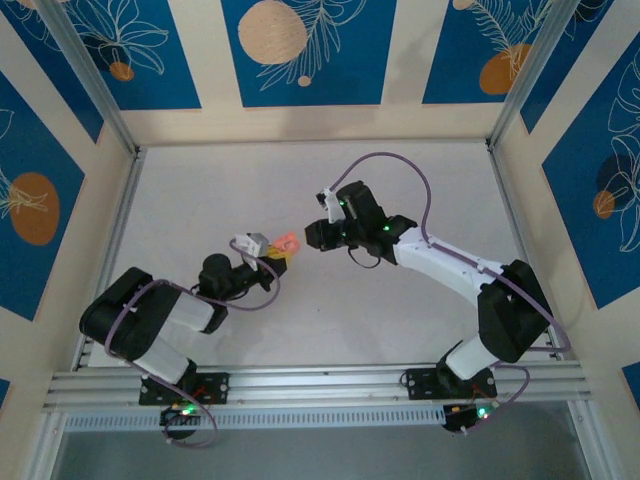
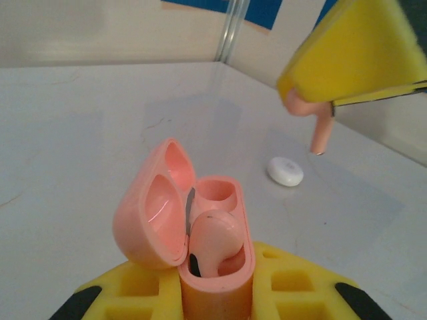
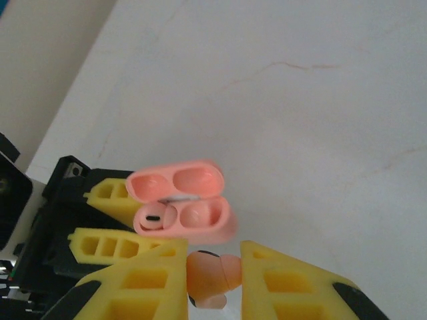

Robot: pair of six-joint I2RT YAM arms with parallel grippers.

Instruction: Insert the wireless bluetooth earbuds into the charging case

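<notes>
Puck [image 2: 285,171], white, lies on table [image 2: 80,133] beyond open charging case [image 2: 213,267].

The table [image 1: 250,190] is a pale, off-white slab, smooth and matte, with a few faint hairline marks across it. One small round white puck [image 2: 285,171] lies flat on it, well out on the bare surface.
</notes>
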